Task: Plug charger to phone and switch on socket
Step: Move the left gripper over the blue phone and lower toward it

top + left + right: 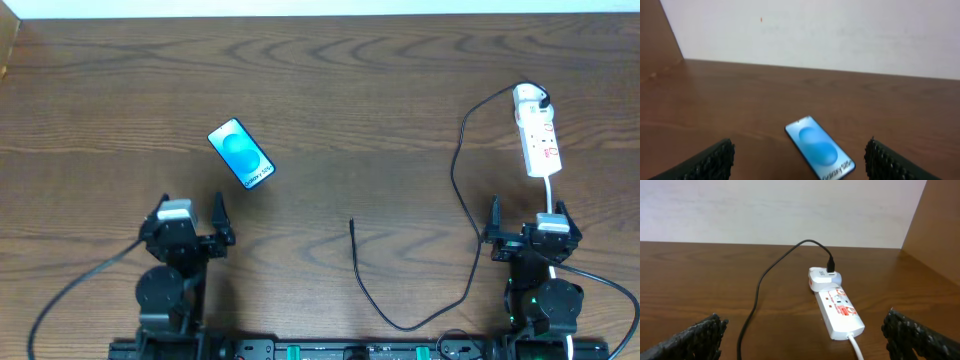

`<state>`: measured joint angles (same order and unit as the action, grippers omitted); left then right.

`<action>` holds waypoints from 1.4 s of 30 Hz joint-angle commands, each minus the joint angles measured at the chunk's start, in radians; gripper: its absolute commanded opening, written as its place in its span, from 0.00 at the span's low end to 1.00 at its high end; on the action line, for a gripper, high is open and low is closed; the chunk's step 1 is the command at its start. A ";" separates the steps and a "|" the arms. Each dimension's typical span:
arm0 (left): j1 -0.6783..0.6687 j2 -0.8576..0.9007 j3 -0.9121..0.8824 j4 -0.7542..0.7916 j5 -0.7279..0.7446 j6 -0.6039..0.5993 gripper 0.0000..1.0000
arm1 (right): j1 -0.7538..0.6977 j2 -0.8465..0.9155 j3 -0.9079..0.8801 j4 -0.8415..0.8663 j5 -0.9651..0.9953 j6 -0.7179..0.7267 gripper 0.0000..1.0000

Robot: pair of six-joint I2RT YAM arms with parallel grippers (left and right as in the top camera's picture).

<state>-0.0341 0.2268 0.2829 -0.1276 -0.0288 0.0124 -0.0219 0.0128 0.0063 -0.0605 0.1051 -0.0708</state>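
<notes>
The phone (pixel 241 154) lies flat on the wooden table at the left, blue screen up, slanted; it also shows in the left wrist view (pixel 820 154). My left gripper (pixel 190 212) is open and empty just short of it (pixel 799 162). The white socket (pixel 540 140) lies at the far right, with the white adapter (pixel 529 98) plugged into its far end. The charger cable (pixel 470 230) loops from the adapter down the table to its free plug tip (pixel 351 222) at mid-table. My right gripper (pixel 528 218) is open and empty in front of the socket (pixel 840 311).
The socket's white cord (pixel 856 347) runs back between my right fingers towards the arm base. A white wall (pixel 790 210) closes the table's far edge. Wooden side panels stand at the far left (pixel 660 35) and far right (pixel 935 230).
</notes>
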 commanded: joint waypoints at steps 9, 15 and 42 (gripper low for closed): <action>0.005 0.526 0.529 -0.230 -0.028 0.026 0.83 | 0.003 -0.006 -0.001 -0.004 0.000 -0.013 0.99; 0.005 0.813 0.838 -0.444 -0.035 -0.078 0.83 | 0.003 -0.006 -0.001 -0.004 0.000 -0.013 0.99; 0.008 1.195 1.218 -0.782 0.167 -0.295 0.98 | 0.003 -0.006 -0.001 -0.004 0.000 -0.013 0.99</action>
<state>-0.0334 1.3705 1.3949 -0.8604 0.1329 -0.1890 -0.0219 0.0120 0.0063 -0.0608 0.1047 -0.0708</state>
